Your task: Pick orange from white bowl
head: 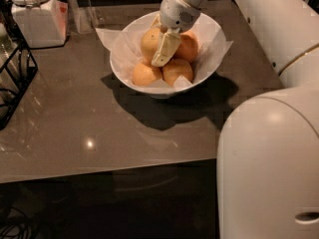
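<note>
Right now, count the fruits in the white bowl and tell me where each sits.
4. The orange back left, against the gripper; a reddish one back right; two smaller ones in front, left and right. Others may be hidden beneath.

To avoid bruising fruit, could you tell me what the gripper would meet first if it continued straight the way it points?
The gripper points down into the white bowl, beside the orange; it would probably meet the two smaller oranges beneath first.
</note>
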Controlling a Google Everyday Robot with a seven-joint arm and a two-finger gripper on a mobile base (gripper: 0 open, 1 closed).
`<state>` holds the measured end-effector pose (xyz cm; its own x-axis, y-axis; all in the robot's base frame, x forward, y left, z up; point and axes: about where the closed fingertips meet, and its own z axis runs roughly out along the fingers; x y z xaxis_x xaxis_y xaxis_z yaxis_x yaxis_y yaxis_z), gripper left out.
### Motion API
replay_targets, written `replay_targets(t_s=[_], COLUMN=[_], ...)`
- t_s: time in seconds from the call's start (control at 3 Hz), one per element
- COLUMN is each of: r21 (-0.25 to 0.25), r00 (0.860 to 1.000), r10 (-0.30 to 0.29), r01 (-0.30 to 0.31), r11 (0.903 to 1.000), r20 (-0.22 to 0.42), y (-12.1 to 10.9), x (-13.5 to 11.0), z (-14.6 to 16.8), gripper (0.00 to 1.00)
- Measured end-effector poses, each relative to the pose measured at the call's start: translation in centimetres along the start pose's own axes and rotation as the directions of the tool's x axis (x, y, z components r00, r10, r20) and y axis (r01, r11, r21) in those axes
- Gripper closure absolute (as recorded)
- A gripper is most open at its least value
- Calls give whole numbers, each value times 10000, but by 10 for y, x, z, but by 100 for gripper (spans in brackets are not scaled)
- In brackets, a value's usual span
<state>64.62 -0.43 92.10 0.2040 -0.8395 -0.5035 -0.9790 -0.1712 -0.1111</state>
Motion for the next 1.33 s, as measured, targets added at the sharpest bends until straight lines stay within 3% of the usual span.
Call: replay_targets(t_s=[0.33,0.67,1.0,1.33], r21=[2,705,1627,1918], r00=[10000,9980,9850,9765], r10=[-3,-340,-170,-123], r01=[3,302,-114,-299], r11=[10000,9971,9866,9810], r20=[5,529,1717,2153], y=[1,9,38,51], x=[-1,-14,-19,-21], z=[-2,-28,-61,-69], gripper=[89,100,100,100])
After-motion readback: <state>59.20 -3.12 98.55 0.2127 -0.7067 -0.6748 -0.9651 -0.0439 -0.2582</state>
